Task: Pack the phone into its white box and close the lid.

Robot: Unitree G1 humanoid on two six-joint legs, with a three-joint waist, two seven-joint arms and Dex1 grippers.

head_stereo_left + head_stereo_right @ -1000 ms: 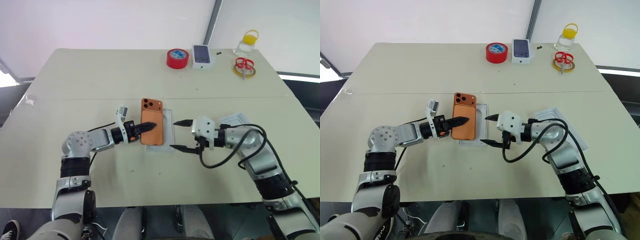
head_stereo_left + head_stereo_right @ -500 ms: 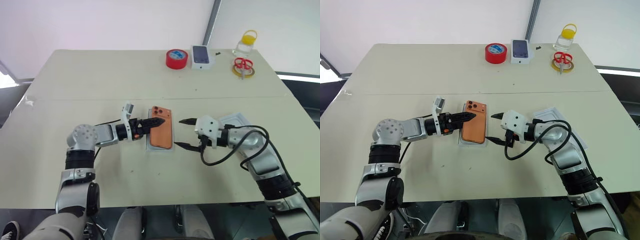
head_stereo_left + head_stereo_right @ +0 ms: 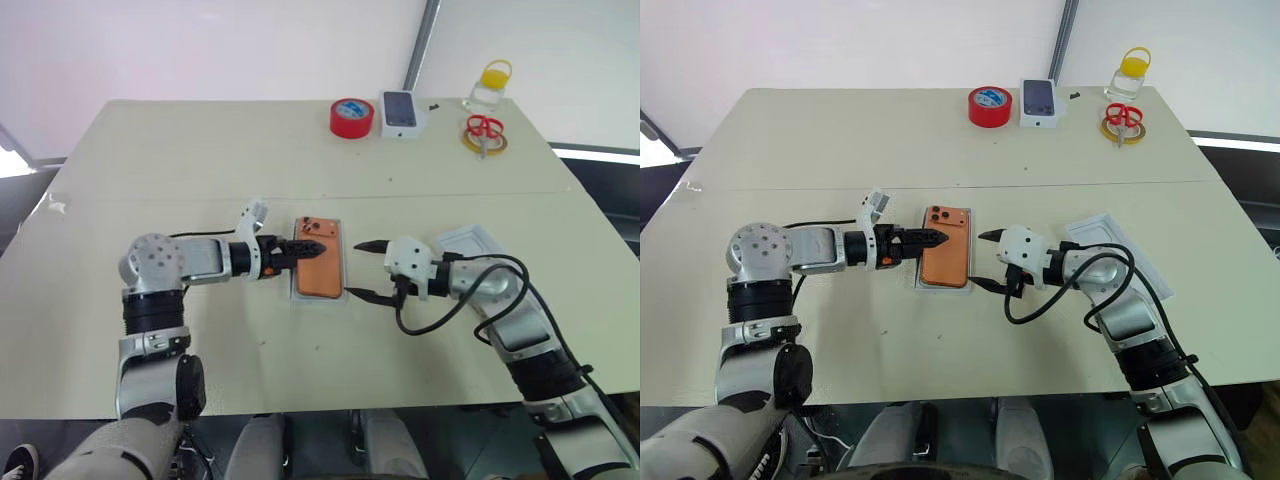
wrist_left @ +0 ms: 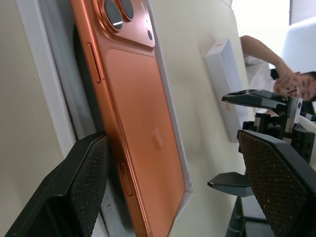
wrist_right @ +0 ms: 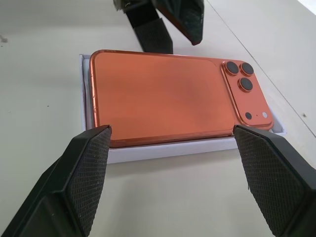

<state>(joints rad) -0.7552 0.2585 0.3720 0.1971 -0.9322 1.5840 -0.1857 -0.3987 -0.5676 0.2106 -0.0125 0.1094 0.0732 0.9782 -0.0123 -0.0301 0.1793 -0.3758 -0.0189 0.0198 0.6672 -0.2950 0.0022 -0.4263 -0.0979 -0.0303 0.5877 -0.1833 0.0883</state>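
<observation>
The orange phone (image 3: 320,260) lies back up in the white box (image 3: 296,292) at the table's middle, its dark lenses (image 5: 239,75) at the far end. My left gripper (image 3: 308,248) reaches in from the left over the phone's left edge; it is open, with its fingers (image 4: 89,173) spread either side of the phone and nothing held. Just right of the box, my right gripper (image 3: 362,268) is open and points at the phone's long side, apart from it. The white lid (image 3: 472,243) lies further right, partly under my right forearm.
At the table's far edge stand a red tape roll (image 3: 347,117), a small dark-topped white box (image 3: 400,110), red scissors on yellow tape (image 3: 486,133) and a clear jar with a yellow cap (image 3: 487,88). A person (image 4: 276,74) is beyond the table.
My left gripper moved the phone right, from overhanging the box's left edge into the box, then opened and let go. The right gripper stayed open beside the box.
</observation>
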